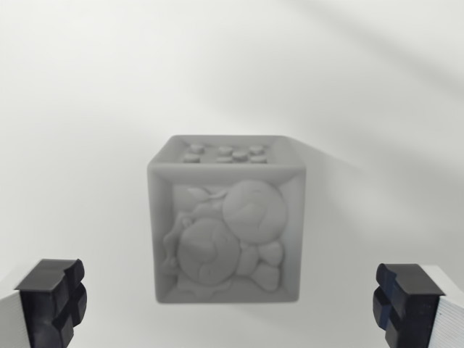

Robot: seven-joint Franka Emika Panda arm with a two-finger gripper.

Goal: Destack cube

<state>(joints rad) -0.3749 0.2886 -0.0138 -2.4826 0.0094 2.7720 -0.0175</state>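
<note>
My wrist view is bright and washed out, the white surface (87,109) nearly blown to flat glare. Light is soft and diffuse; broad faint grey bands slant across the upper right. The grey cube (226,221) is slightly blurred, throwing a pale shadow to its right. My black fingertips (52,301) look soft-edged too.

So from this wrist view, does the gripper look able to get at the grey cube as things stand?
Probably yes. The gripper is open, and the grey cube sits centred ahead of it, with nothing between the fingers and the cube. A second cube isn't discernible.
</note>
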